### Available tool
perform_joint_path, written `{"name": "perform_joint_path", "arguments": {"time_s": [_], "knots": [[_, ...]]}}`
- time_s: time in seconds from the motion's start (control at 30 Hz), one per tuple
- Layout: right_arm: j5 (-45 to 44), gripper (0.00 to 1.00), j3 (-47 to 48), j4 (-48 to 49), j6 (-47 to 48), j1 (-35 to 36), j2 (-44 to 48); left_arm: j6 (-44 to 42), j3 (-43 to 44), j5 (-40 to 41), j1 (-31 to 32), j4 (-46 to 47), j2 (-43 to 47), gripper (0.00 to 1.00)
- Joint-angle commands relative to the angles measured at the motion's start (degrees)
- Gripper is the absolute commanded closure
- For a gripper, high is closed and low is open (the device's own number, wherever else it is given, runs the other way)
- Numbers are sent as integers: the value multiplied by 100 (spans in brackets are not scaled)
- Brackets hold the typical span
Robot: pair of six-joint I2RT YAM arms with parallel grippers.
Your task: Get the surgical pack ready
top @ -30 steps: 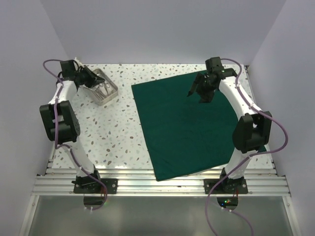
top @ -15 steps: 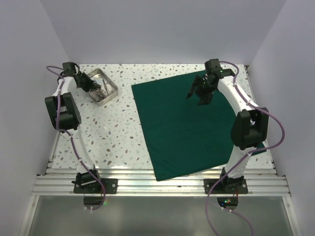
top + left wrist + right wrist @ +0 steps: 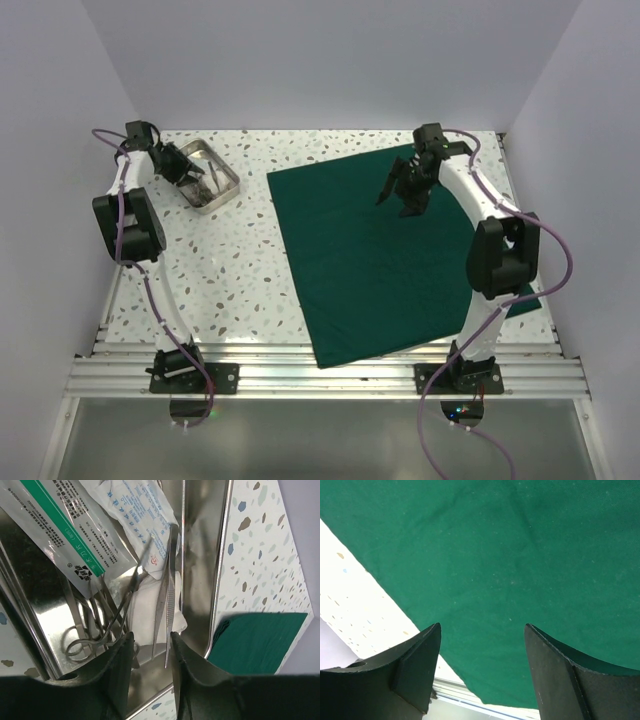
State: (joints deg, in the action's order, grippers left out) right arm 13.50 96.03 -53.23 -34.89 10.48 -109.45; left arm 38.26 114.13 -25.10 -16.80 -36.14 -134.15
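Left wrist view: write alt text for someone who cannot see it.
The left pincer, jaws parted, hangs over a steel tray holding tweezers, ring-handled instruments, sealed packets and white gauze. The green drape lies beyond on the speckled table.

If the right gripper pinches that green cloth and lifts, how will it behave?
The green drape lies flat with faint creases, so it is probably floppy and would sag from the pinch point. Its matte weave likely grips well under the open right gripper. Pushed, it would probably bunch rather than slide whole.
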Motion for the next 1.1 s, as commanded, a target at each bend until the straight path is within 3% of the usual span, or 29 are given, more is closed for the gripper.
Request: {"name": "perform_joint_path", "arguments": {"time_s": [0.0,0.17,0.27,0.3,0.4,0.43,0.6,0.73,0.87,1.07], "knots": [[180,29,4,-3,79,-2,-32,-169,163,76,-60,-147,90,60],[-224,35,258,-380,570,226,-243,-380,75,242,-61,-271,503,59],[-514,49,425,-688,1203,629,-428,-503,-407,436,-34,-174,1065,59],[-593,56,434,-732,1361,761,-463,-547,-557,575,1,-183,1214,59],[-647,94,303,-838,1810,1419,-542,-776,-1303,839,158,-165,1855,61],[-638,100,250,-803,1828,1561,-542,-828,-1819,893,211,-113,2249,62],[-497,100,56,-610,1802,2456,-779,-1162,-3473,1025,344,388,3533,60],[-690,100,231,-557,1749,3029,-1122,-1199,-4012,1271,352,511,3966,52],[-717,100,355,-373,1399,3206,-1211,-1128,-3829,1463,335,459,3748,46],[-795,100,435,-363,1319,3206,-939,-1119,-2687,1859,204,-41,2589,42]]}}
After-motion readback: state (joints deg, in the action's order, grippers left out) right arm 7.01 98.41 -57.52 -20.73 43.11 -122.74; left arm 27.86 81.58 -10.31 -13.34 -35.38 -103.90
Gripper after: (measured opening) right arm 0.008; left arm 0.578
